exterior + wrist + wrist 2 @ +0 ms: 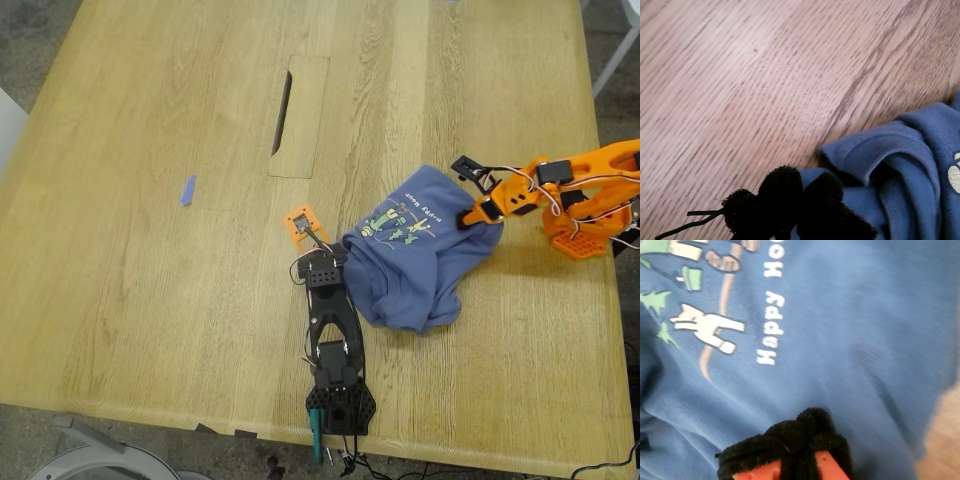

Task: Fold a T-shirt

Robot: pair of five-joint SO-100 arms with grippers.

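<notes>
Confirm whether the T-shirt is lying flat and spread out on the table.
No. In the exterior view the T-shirt sits bunched in a crumpled heap on the table, with folds piled over each other.

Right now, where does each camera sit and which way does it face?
Exterior view: overhead, looking down on table, T-shirt, both arms.
First wrist view: on my first end effector, low over wood at the T-shirt's edge; black pads show.
Second wrist view: on my second end effector, over the print; pad shows.
All share the T-shirt.
</notes>
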